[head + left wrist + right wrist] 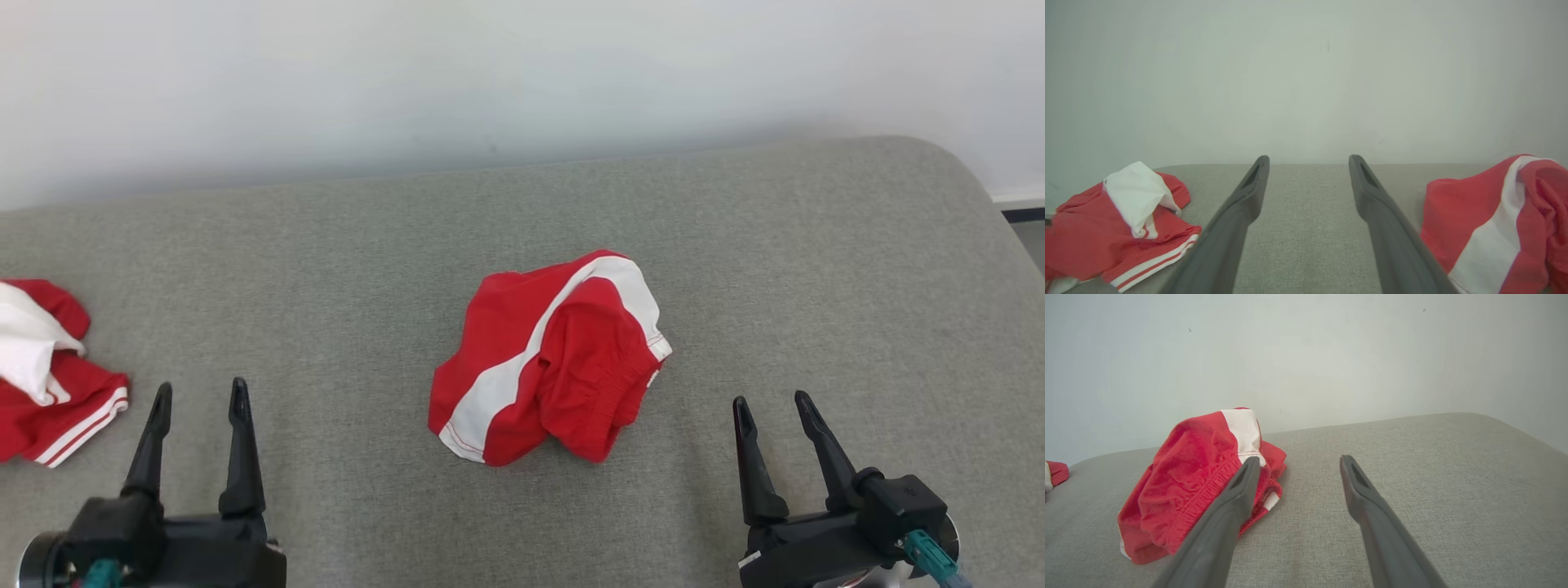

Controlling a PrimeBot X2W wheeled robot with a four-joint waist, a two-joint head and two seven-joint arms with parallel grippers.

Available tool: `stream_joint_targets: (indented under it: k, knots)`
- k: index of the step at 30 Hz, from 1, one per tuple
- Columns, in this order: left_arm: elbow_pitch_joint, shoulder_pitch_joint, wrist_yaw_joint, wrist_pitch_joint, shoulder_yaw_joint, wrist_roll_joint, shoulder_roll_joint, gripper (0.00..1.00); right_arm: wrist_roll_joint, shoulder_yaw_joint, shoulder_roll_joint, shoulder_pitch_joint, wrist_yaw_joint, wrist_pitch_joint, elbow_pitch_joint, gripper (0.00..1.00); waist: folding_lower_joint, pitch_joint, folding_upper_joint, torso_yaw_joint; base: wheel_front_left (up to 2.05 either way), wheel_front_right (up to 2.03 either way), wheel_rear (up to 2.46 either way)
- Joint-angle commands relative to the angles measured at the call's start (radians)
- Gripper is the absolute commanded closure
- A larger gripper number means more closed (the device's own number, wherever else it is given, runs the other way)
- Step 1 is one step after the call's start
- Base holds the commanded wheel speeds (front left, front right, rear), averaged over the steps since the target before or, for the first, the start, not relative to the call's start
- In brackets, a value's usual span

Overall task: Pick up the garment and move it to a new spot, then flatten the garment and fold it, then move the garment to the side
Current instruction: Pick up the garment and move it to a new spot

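Observation:
A crumpled red garment point(549, 359) with a broad white stripe lies bunched in the middle of the grey padded surface point(735, 245). It shows at the right edge of the left wrist view point(1490, 220) and left of centre in the right wrist view point(1196, 477), elastic waistband facing the camera. My left gripper point(200, 396) stands open at the lower left, well left of the garment, nothing between its fingers point(1249, 192). Lower right, my right gripper point(771, 407) is open too, a short way right of the garment and apart from it.
A second red and white garment point(45, 367) lies crumpled at the surface's left edge, just left of my left gripper, also seen in the left wrist view point(1122, 220). A pale wall point(522, 73) runs behind. The surface's rounded corner point(980, 188) is at the far right.

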Motion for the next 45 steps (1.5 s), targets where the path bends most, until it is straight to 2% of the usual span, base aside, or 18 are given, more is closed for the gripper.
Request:
stream_joint_targets:
  k: [1,11,20,45]
  knots:
    - [-0.011,0.021,0.002,-0.001,0.003,0.02,-0.009,0.0,-0.01,-0.003,-0.001,0.013,0.003,-0.003,-0.002,0.0,0.0001,-0.006,-0.0001,0.01,0.0,0.0,0.0]
    - [0.016,0.121,-0.037,-0.001,0.059,0.091,-0.066,0.0,-0.024,-0.006,-0.001,0.032,0.003,-0.003,0.021,0.0,0.0001,-0.033,-0.0001,0.031,0.0,0.0,0.0]
    - [0.05,0.154,-0.07,-0.001,0.085,0.131,-0.085,0.0,-0.058,-0.017,-0.001,0.058,0.003,-0.003,0.04,0.0,0.0001,-0.054,-0.0001,0.05,0.0,0.0,0.0]
    - [0.049,0.176,-0.086,-0.001,0.133,0.162,-0.113,0.0,-0.06,-0.023,-0.001,0.07,0.003,-0.003,0.042,0.0,0.0001,-0.057,-0.0001,0.054,0.0,0.0,0.0]
